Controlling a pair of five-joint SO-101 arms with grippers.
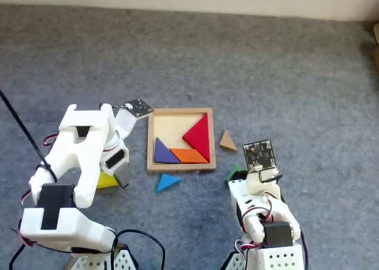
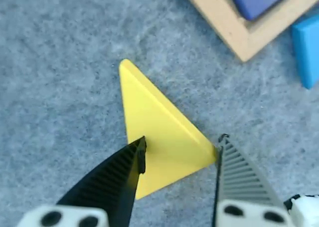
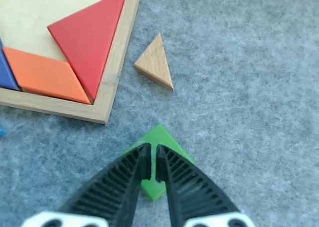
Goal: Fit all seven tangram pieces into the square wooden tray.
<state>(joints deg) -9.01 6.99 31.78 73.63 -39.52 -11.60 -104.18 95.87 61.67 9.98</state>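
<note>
The tray (image 1: pixel 180 111) has bare wood in its far left part, open from above; the red triangle (image 1: pixel 200 135), orange piece (image 1: pixel 189 155) and dark blue triangle (image 1: pixel 164 151) fill the rest. The left arm (image 1: pixel 83 157) crowds the tray's left rim. A light blue triangle (image 1: pixel 167 182) lies just beside the near rim, a wooden triangle (image 1: pixel 227 140) near the right rim. Beyond the far rim the grey surface (image 1: pixel 237 57) lies open.

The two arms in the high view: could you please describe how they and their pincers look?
Both arms, left arm and right arm, are blocky white plastic with black motor parts, red and black wires, and a dark circuit board at the wrist. The left pincer has one black and one grey ribbed finger; the right pincer has two black ones.
</note>
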